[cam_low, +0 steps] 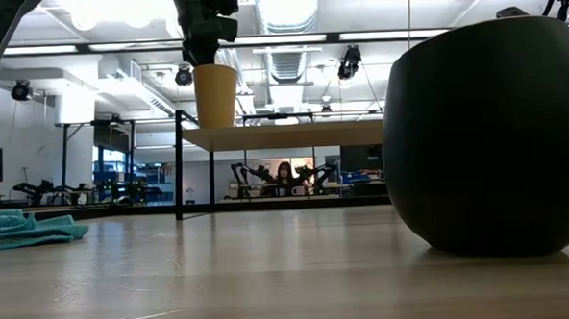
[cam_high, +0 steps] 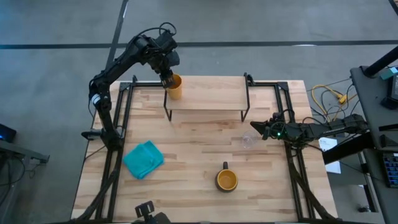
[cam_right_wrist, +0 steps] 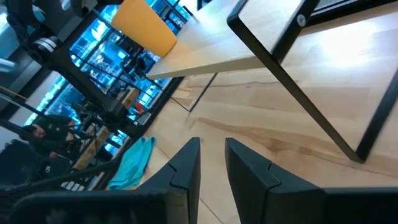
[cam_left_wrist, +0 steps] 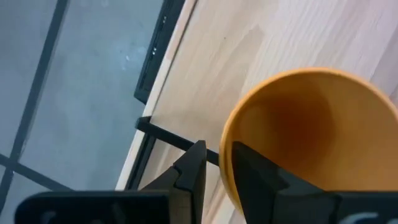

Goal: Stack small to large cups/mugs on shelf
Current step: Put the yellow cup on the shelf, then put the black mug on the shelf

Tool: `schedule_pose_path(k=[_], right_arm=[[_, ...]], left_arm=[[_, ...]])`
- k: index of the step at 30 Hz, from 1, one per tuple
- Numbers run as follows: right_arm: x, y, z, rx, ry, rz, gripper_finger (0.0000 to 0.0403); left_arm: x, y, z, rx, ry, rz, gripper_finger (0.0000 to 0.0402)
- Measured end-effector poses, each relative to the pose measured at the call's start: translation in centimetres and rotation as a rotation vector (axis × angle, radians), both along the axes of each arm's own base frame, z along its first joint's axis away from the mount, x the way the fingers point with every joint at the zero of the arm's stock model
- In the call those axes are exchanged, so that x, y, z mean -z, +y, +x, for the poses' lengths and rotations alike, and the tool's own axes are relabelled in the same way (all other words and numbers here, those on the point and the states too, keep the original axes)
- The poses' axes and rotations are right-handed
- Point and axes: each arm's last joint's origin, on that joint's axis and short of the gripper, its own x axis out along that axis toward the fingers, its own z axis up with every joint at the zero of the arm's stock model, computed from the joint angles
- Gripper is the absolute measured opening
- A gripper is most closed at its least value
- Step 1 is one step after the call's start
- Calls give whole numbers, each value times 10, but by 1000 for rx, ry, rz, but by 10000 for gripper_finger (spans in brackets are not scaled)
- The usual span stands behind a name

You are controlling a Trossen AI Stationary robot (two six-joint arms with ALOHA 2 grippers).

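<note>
The yellow-orange cup stood upright on the left end of the shelf, a low light wood board on thin black legs at the far side of the counter. The left hand was right above the cup at its rim; in the left wrist view its two dark fingers stood on either side of the cup wall, one outside and one inside, with a gap showing, so the hand looked loosened and not clamped. The right hand lay low over the counter by the shelf's right legs, its fingers slightly apart and gripping nothing. The small clear glass stood on the counter just beside that hand. The dark mug with its yellow-orange inside stood nearer the front edge, well apart from the shelf. A teal cloth lay crumpled on the counter's left side
</note>
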Motion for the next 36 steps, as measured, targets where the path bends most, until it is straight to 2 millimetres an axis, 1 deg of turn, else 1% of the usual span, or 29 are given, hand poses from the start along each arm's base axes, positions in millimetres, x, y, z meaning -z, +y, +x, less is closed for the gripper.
schedule_pose_path(k=[5,13,15,17,19,22,25,28,32,34,36], right_arm=[[-11,0,2,-15,-91,-31,69],[-43,4,0,-144,-377,-152,68],[-48,5,-1,-187,-428,-152,68],[-51,6,-1,-223,-436,-121,68],[-57,7,2,-261,-417,-92,68],[-74,10,8,-322,-368,-98,68],[-100,13,18,-361,-325,-126,68],[-131,17,33,-408,-263,-179,68],[-167,22,55,-458,-94,-297,68],[-181,24,65,-480,23,-352,68],[-192,25,75,-500,144,-370,68]], left_arm=[[-12,-2,0,3,-45,37,63],[-29,-8,-2,12,-106,70,63],[-32,-12,-1,23,-114,73,63],[-34,-17,1,39,-125,77,63],[-37,-22,2,56,-134,81,63],[-43,-32,2,79,-150,91,63],[-49,-42,-1,98,-172,101,63],[-57,-52,-7,90,-206,102,63],[-67,-61,-17,87,-241,116,63],[-72,-66,-23,87,-259,128,63],[-77,-69,-29,88,-274,139,63]])
